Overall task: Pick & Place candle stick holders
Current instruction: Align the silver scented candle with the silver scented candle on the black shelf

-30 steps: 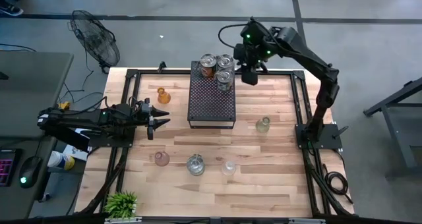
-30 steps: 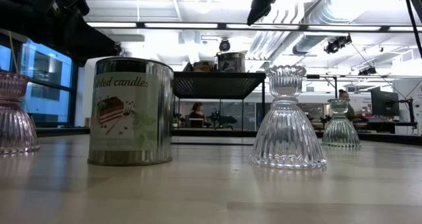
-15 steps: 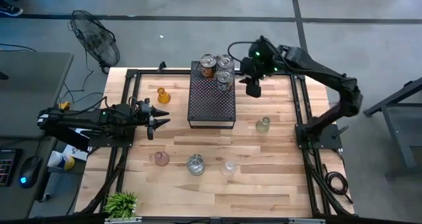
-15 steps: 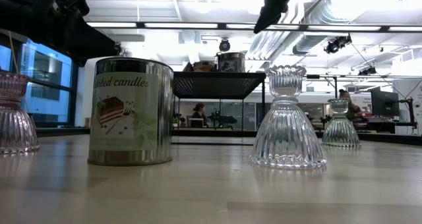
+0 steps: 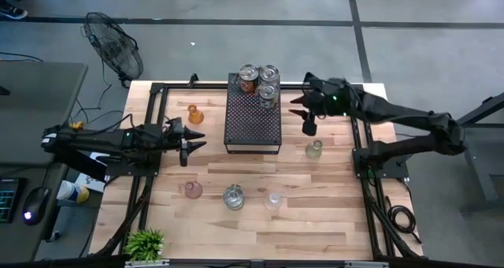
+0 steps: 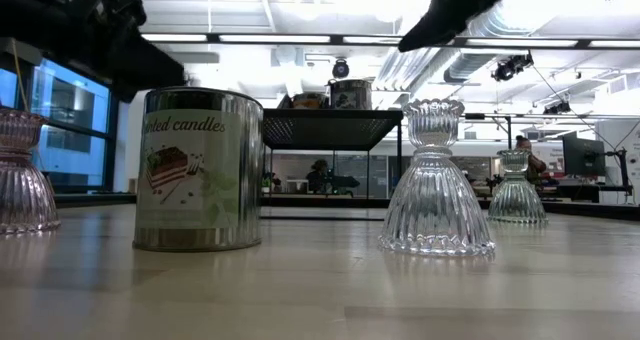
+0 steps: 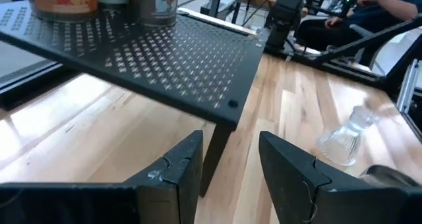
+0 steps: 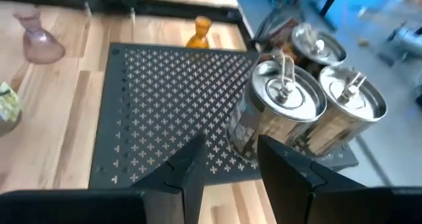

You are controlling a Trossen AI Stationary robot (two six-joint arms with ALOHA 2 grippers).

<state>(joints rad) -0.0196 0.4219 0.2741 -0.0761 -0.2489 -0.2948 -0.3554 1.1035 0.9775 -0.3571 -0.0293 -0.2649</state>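
Right pincer: (image 5: 308, 128) released, nothing between its fingers; it hangs over the bench just off the right edge of the black tray (image 5: 253, 134), near the far edge.
Left pincer: (image 5: 193, 143) parted and empty, waiting by the tray's left side.
Candle stick holders: all on the bench; the clear one (image 5: 314, 149) stands nearest the right pincer, the amber one (image 5: 194, 114) is left of the tray, and the pink one (image 5: 193, 190) and another clear one (image 5: 272, 199) sit toward the near edge.
Tins: three (image 5: 261, 82) crowd the tray's far end.
Step well done: likely a reach for the near clear holder; come down centred over its narrow stem and close there, not on the flared skirt.
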